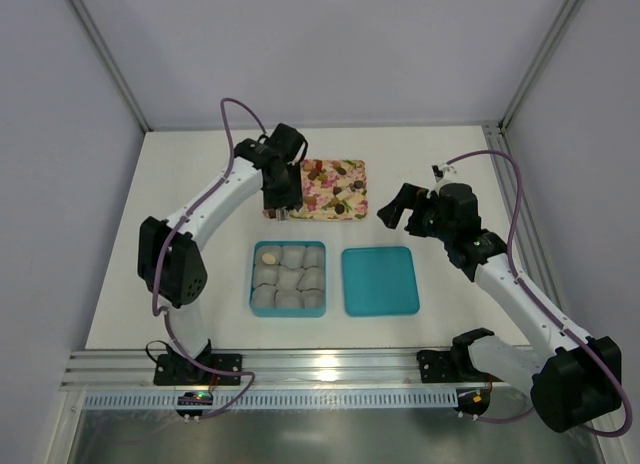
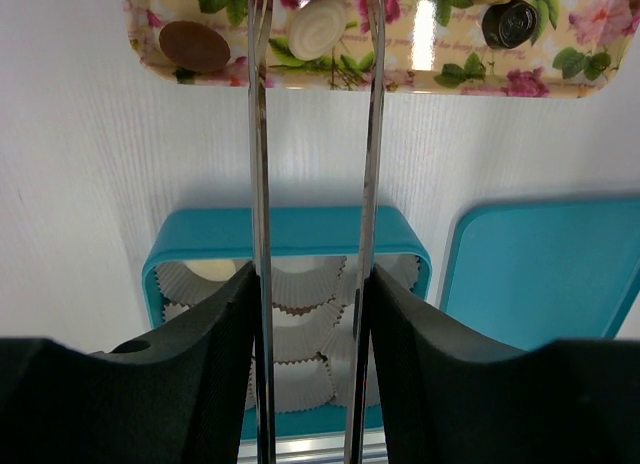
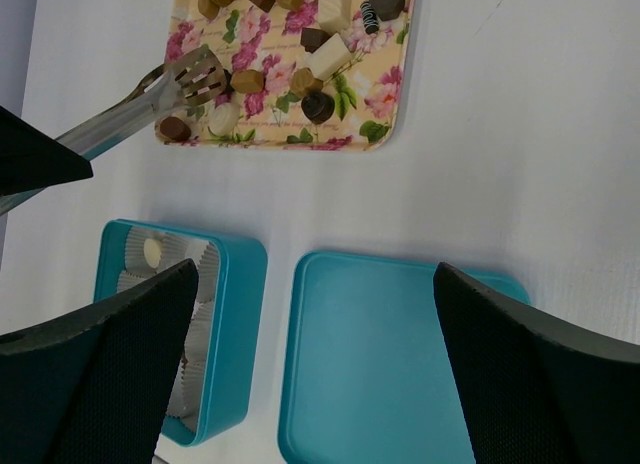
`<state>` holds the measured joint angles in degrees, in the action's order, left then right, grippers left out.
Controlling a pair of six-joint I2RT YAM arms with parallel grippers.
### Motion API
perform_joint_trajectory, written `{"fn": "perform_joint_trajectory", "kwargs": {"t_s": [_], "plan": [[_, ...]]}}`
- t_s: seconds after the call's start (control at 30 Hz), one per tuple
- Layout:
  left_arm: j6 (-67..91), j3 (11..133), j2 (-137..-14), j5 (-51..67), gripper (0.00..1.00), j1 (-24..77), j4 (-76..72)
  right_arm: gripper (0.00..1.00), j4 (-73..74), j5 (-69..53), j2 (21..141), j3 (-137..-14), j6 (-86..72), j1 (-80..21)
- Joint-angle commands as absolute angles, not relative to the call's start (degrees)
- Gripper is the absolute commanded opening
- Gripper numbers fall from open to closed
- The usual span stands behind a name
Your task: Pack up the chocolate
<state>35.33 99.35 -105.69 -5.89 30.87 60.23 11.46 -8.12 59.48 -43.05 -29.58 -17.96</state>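
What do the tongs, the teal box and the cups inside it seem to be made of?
The tongs look like polished metal: thin silver blades with bright reflections. The teal box is likely plastic or painted tin, being smooth and evenly coloured with rounded corners; I cannot tell which. The cups are probably thin paper: pale, with fine pleated walls.

Pale grey walls [image 1: 320, 44] enclose a white table [image 1: 400, 149], evenly lit.

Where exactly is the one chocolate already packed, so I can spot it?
Find the teal square box of pale pleated paper cups, left of the flat teal lid. The pale cream round chocolate sits in its far-left corner cup; the other cups look empty.
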Motion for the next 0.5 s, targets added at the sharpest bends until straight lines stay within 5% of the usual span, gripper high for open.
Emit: {"fn": "perform_joint_trajectory", "kwargs": {"t_s": [0.0, 0.47], "plan": [[35.2, 101.9, -106.9, -5.5, 0.46, 30.4, 57.5, 1.00, 10.8, -7.9, 58.0, -44.2, -28.5, -18.3], [35.7, 101.0, -107.9, -5.4, 0.41, 30.1, 56.4, 1.00, 10.4, -8.2, 58.4, -43.7, -28.6, -18.3]]}}
